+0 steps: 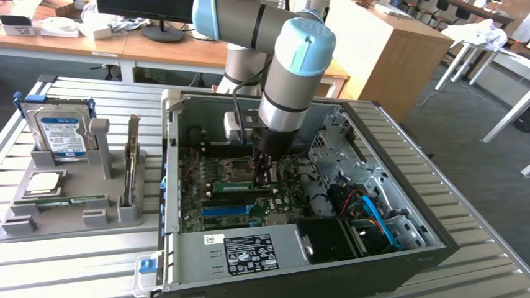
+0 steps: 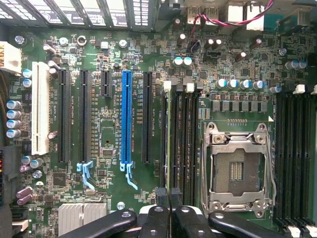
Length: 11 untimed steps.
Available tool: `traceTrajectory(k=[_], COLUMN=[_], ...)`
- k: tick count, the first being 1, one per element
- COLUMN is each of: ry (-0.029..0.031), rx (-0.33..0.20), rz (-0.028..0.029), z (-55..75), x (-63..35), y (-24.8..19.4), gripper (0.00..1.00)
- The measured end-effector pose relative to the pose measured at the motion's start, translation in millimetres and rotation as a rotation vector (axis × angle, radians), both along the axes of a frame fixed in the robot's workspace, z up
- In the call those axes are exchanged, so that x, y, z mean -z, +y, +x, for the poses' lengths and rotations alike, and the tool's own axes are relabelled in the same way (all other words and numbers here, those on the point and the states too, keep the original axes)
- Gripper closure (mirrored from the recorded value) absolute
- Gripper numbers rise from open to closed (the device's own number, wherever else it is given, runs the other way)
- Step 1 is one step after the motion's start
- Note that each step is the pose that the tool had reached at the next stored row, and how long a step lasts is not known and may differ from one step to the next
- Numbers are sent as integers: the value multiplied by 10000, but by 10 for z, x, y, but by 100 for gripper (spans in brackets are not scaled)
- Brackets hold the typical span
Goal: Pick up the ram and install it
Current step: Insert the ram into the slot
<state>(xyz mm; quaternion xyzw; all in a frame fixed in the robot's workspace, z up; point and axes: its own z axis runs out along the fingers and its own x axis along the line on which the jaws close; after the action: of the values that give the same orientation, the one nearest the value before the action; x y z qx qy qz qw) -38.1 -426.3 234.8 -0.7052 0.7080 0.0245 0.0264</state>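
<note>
One thin ram (image 2: pixel 169 134) stands edge-up among the memory slots (image 2: pixel 190 139) beside the empty processor socket (image 2: pixel 237 168), the gripper (image 2: pixel 170 193) pinched shut on its top edge. It looks light, stiff but fragile; best held by the bare board edge, off the chips.

"DELL" is legible on the motherboard; the hard drive label (image 1: pixel 59 133) and power supply label (image 1: pixel 248 253) (black, with symbols) are too small to read.

A robotics lab: wooden desks (image 1: pixel 166 54) and a monitor (image 1: pixel 145 9) behind a slatted metal table (image 1: pixel 83 261) holding an open computer case (image 1: pixel 356 276).
</note>
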Motion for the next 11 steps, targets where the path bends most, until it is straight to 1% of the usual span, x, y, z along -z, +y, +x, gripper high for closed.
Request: traceTrajectory(k=[5, 6, 11], ry=[0, 0, -1], rx=[-2, 0, 0], rz=[0, 0, 2], z=[-5, -6, -6], x=[0, 0, 17], y=[0, -11, -12], gripper=[88, 88, 88])
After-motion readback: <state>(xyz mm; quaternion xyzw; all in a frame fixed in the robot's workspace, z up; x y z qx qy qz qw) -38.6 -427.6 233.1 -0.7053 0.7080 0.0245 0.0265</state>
